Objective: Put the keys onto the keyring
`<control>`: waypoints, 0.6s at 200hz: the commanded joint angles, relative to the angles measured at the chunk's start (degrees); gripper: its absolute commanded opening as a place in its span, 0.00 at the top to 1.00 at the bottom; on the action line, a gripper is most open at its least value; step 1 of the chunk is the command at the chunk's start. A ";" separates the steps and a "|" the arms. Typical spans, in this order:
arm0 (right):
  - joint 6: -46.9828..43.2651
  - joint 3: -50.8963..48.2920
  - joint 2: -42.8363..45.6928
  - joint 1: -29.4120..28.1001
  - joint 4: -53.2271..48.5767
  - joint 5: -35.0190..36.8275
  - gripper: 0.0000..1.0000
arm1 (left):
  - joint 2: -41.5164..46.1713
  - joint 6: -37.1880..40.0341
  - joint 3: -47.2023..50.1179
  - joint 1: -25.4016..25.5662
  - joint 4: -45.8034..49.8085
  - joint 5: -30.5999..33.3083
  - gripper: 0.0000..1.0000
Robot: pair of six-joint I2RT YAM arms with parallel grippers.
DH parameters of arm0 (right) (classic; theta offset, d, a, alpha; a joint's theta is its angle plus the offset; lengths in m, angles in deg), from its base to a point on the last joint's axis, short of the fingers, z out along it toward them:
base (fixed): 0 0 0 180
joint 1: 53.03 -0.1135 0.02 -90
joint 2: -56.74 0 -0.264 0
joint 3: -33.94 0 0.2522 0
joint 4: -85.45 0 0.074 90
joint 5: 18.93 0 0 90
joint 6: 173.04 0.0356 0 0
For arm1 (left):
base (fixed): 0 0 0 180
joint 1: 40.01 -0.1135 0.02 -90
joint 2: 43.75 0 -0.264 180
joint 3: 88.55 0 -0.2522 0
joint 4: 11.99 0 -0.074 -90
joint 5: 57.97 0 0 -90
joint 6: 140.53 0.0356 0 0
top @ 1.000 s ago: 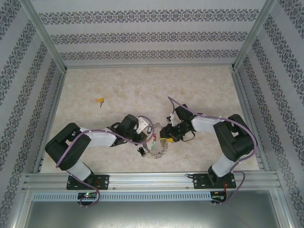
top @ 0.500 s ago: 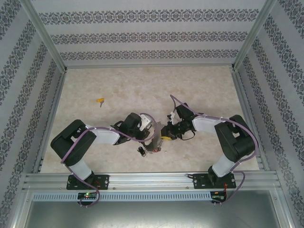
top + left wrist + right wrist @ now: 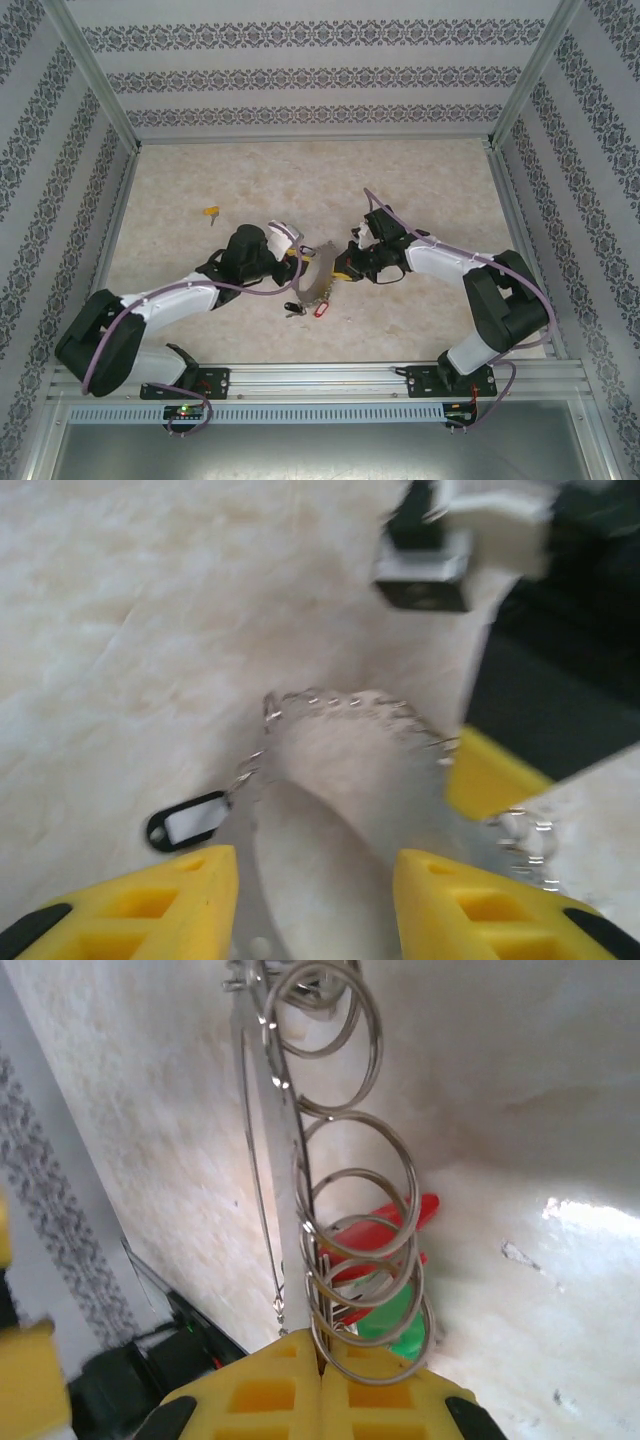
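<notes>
- A yellow-tagged key point(image 3: 211, 212) lies alone on the surface point(image 3: 430, 180), behind the left arm.
- The left fingers point(image 3: 293, 262) stand apart with nothing gripped, just beside the keyring.
- The keyring point(image 3: 315, 276) stands on edge between the two arms, with a black-tagged key point(image 3: 187, 822), a red-tagged key point(image 3: 385, 1232) and a green-tagged key point(image 3: 385, 1322) by it.
- The right fingers point(image 3: 300, 1388) are pressed together on the keyring's wire.
</notes>
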 commanded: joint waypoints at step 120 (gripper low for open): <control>37.96 17.57 5.84 -6.20 -29.86 16.07 1.00 | 3.64 16.47 2.38 5.04 0.04 -12.26 0.39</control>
